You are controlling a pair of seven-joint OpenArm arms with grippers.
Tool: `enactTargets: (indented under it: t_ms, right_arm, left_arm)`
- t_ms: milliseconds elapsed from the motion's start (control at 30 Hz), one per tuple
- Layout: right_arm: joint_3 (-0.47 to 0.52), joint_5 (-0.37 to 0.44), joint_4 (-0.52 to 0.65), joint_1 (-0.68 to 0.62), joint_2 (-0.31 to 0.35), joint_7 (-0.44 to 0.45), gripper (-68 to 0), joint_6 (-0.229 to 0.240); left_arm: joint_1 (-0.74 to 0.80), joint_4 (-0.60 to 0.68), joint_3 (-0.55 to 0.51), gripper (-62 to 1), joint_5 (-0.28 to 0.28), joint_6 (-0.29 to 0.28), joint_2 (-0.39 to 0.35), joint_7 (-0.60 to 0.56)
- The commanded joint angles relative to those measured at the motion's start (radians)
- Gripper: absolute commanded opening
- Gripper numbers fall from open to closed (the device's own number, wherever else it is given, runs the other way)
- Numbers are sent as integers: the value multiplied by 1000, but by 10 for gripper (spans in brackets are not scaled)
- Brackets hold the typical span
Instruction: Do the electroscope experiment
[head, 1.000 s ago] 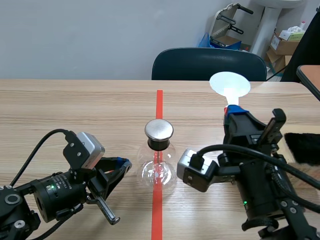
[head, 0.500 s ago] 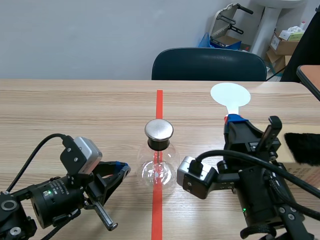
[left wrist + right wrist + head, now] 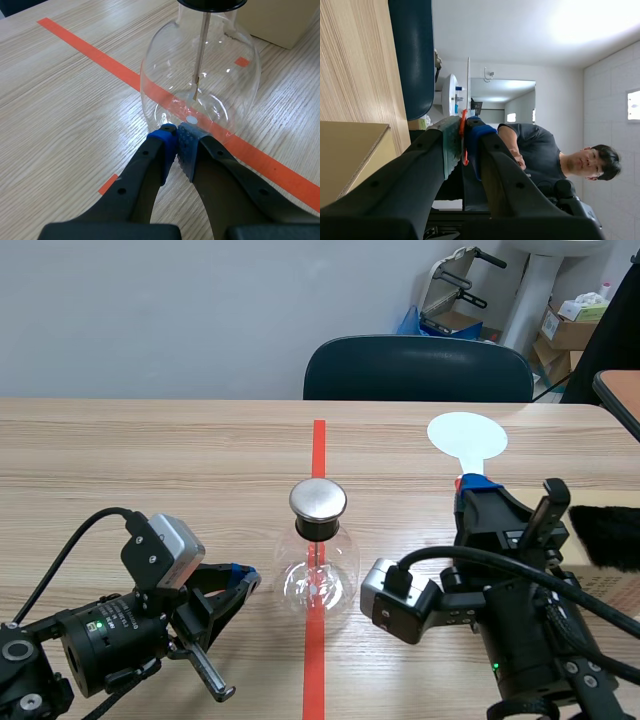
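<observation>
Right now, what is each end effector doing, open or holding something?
Left end effector: closed on nothing, tips by the glass flask.
Right end effector: closed on the white paddle.

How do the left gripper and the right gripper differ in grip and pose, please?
The left gripper has its fingers shut on nothing; the right gripper is shut on the flat white round-headed paddle. The left gripper lies low, pointing at the base of the clear glass flask; the right gripper points toward the table's far side. Both are black, fingers closed.
</observation>
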Motion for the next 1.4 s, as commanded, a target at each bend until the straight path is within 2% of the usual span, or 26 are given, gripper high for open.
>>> enactTargets:
  t_ms: [0,1367]
  right_arm:
    - [6,-1,5,0,5,-12,-656,-11]
    - [6,-1,5,1,5,-32,-656,-11]
  left_arm:
    - [-2,16,-3,-568,-6,-2,-3,-11]
    - [-3,16,-3,-568,-6,-2,-3,-11]
